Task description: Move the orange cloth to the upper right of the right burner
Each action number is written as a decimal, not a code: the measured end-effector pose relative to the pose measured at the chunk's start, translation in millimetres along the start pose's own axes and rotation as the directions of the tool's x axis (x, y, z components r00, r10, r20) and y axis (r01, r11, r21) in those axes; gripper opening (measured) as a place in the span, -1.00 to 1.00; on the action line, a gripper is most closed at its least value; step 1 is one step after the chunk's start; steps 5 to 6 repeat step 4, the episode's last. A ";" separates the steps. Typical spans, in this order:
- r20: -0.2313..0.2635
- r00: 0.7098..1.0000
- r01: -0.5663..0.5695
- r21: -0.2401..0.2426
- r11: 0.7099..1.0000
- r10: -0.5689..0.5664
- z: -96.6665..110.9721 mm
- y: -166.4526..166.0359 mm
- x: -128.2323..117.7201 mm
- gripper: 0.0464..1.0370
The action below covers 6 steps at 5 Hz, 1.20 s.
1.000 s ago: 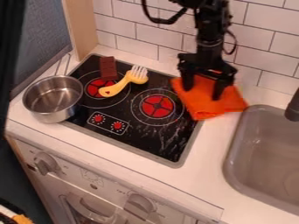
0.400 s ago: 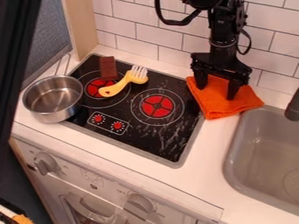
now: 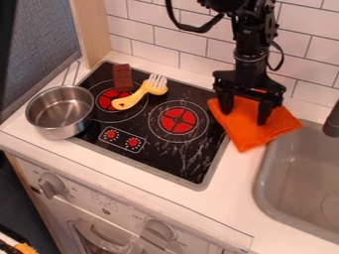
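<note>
Soft orange cloth (image 3: 248, 130) farther over rounded sink rim (image 3: 260, 173)

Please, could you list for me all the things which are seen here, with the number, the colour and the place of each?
cloth: 1, orange, upper right of the right burner
right burner: 1, red centre, on the stove
left burner: 1, red centre, partly under the fork
stove: 1, black, on the counter
dials: 2, red, stove front
fork: 1, yellow and white, across the left burner
chocolate: 1, brown, stove's back left
pot: 1, silver, stove's left edge
sink: 1, grey, right
counter: 1, white, around the stove
knobs: 2, grey, cabinet front
gripper: 1, black, at the cloth
arm: 1, black, from the top edge
</note>
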<state>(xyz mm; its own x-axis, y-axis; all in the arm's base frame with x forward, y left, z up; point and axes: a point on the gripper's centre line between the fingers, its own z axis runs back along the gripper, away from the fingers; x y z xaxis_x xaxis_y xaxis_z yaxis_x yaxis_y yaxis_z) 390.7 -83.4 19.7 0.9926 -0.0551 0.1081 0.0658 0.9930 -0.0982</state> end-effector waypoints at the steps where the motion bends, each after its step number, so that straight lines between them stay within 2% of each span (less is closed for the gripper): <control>1: 0.049 0.999 -0.021 -0.006 1.000 0.021 23.5 5.5 0.7 0.93; 3: 0.139 0.988 -0.058 -0.019 0.998 0.060 75.3 13.7 -10.4 0.93; 4: 0.171 0.984 -0.058 -0.004 0.998 0.058 95.0 16.5 -18.9 0.93; 6: 0.171 0.984 -0.058 -0.004 0.998 0.058 95.0 16.5 -18.9 0.93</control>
